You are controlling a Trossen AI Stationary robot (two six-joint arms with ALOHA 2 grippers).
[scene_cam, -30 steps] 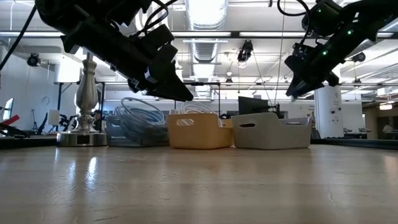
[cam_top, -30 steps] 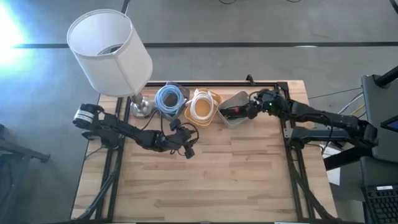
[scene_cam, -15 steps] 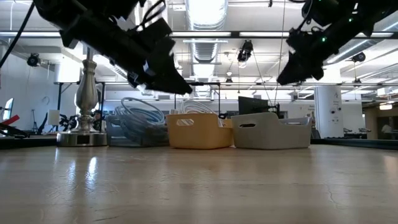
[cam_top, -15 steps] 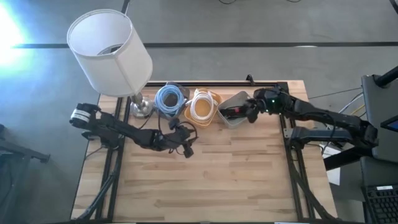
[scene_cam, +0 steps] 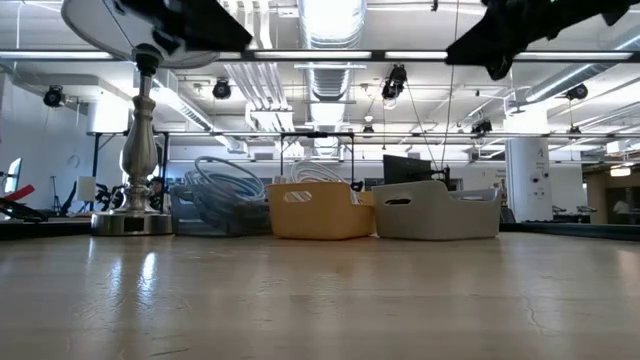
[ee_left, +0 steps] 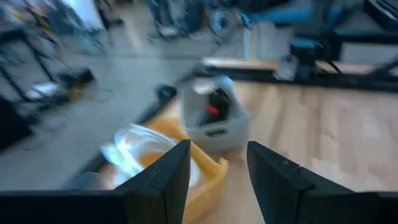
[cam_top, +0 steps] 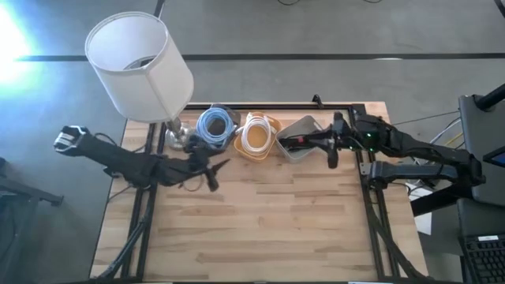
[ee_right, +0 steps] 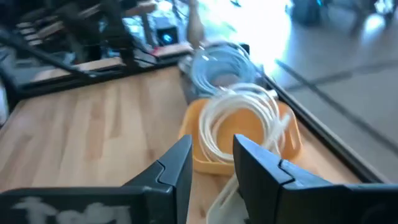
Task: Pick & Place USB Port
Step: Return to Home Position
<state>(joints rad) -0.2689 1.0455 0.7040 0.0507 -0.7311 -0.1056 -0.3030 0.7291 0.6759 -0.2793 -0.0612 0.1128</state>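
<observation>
Two tools hang above the wooden worktop [cam_top: 268,229], and neither has anything in it. The left tool [cam_top: 215,172] sits left of centre in the high view, over bare wood just in front of the blue coil. Its wrist view shows the fingers [ee_left: 165,183] well apart, with only bins visible through the gap. The right tool [cam_top: 330,148] hovers at the upper right, just beside the gray bin [cam_top: 306,124]. Its fingers [ee_right: 258,168] stand a little apart and grip nothing. In the low view both arms ride at the top edge, well above the bins.

Farther back, three lots stand side by side along the worktop's far edge. They are a coil of blue cable [cam_top: 215,125], a yellow bin [cam_top: 271,125] of white cable [cam_top: 256,136], and the gray bin. The black charger cable [cam_top: 293,140] lies inside the gray bin, with a red spot showing on it. A table lamp [cam_top: 138,63] fills the upper left, its metal base [cam_top: 178,138] just beside the blue coil.

The sorting looks finished, and only the return to rest seems left. The risk, as I judge it, is a collision on the way back. The left arm lies near the lamp base and could tip the lamp. The right tool is close to the gray bin's rim, so a low swing could nudge the bin or snag a loop of cable.
</observation>
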